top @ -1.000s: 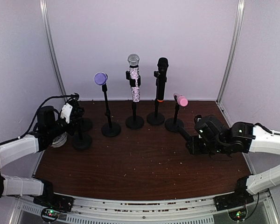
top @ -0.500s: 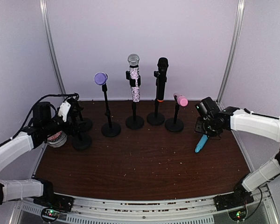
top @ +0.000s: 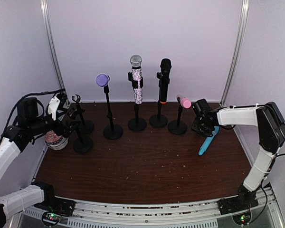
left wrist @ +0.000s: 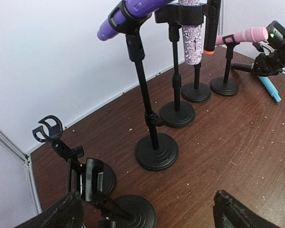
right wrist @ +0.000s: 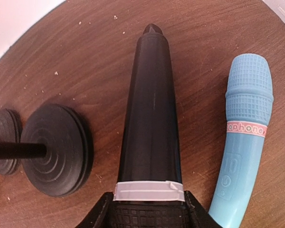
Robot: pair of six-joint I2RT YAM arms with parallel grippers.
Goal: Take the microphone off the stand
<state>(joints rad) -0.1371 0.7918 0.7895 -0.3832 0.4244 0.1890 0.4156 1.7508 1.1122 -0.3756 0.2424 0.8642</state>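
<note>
Right wrist: right claw point(right wrist: 147, 211) pinches a black tapered microphone point(right wrist: 149, 109), likely to lay it beside the light-blue plastic microphone point(right wrist: 242, 128); left claw point(left wrist: 149, 216) spread.

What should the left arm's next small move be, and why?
Probably advance the left gripper toward the purple microphone: its jaws stand open and empty, that microphone sits clipped in the nearest occupied stand, and the right gripper holds a black microphone.

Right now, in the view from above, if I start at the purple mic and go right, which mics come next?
purple mic → glittery mic → black mic → pink mic → blue mic
</note>
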